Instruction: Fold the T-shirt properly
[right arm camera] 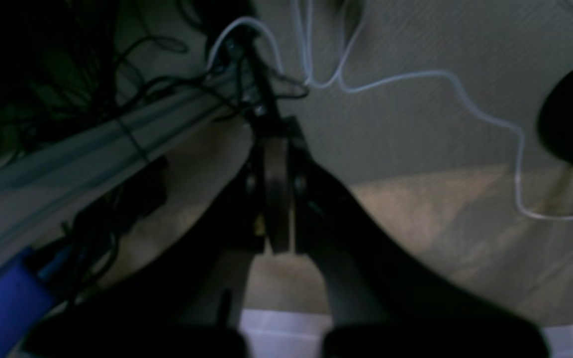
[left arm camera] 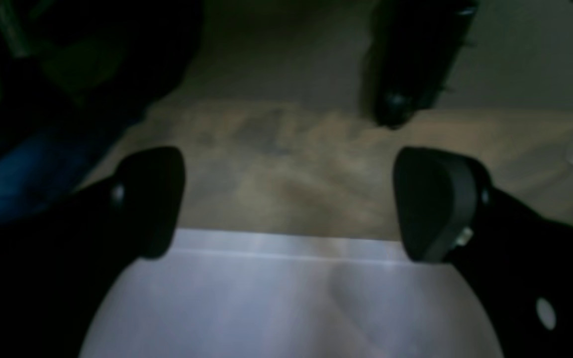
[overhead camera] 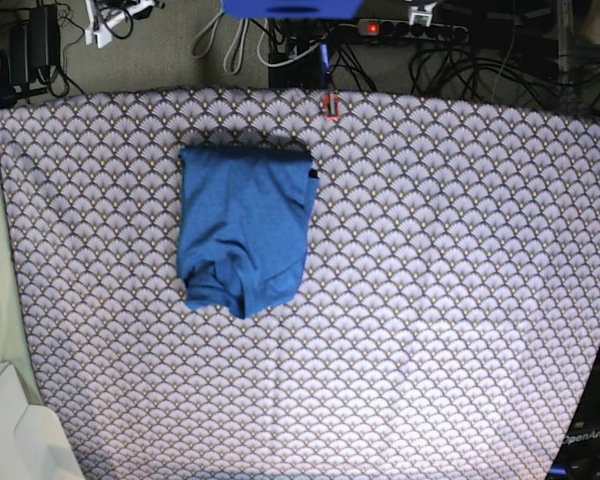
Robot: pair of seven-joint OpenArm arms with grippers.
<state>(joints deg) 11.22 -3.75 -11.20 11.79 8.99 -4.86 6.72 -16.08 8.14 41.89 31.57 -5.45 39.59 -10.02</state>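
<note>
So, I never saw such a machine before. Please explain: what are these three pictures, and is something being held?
It is a robot with two arms. Two pictures come from cameras on its wrists; the third looks down from above. The overhead picture shows a blue T-shirt, already folded into a compact bundle, lying on a scallop-patterned cloth. No arm appears there. In the left wrist picture the left gripper is wide open and empty. In the right wrist picture the right gripper is shut, holding nothing. Cables lie on the floor beyond it.
</note>
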